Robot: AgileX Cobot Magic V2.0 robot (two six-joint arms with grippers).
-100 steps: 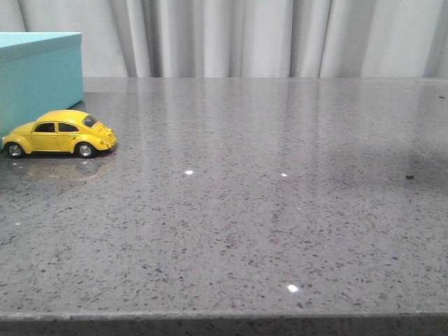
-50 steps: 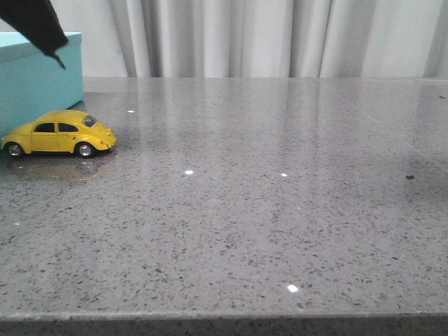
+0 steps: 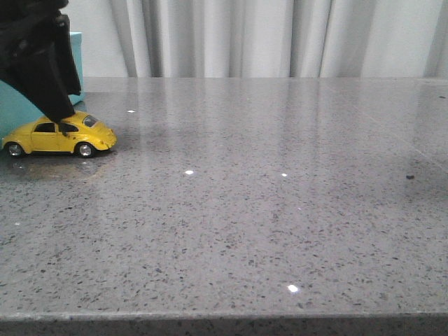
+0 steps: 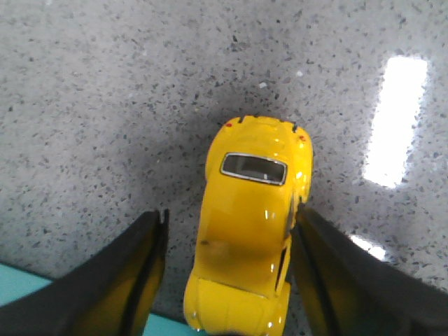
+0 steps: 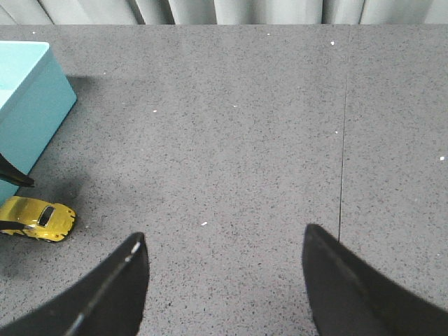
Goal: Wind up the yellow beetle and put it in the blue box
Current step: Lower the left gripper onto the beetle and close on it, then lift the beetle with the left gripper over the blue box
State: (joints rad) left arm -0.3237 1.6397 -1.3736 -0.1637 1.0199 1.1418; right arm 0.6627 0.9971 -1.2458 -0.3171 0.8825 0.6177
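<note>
The yellow beetle (image 3: 59,136) stands on the grey stone table at the far left, just in front of the blue box (image 3: 10,112). My left gripper (image 3: 61,115) is down over the car's roof. In the left wrist view the gripper (image 4: 231,212) is open with its jaws on either side of the beetle (image 4: 252,238). Both fingers are still above the car and apart from it. My right gripper (image 5: 224,236) is open and empty, high over the table, and is out of the front view.
The right wrist view shows the beetle (image 5: 38,219) beside the blue box (image 5: 28,98) at the table's left. Grey curtains (image 3: 266,38) hang behind the table's back edge. A small dark speck (image 3: 409,176) lies at the right.
My left gripper has come down from the upper left into view and is now above the beetle. The car has not moved.
</note>
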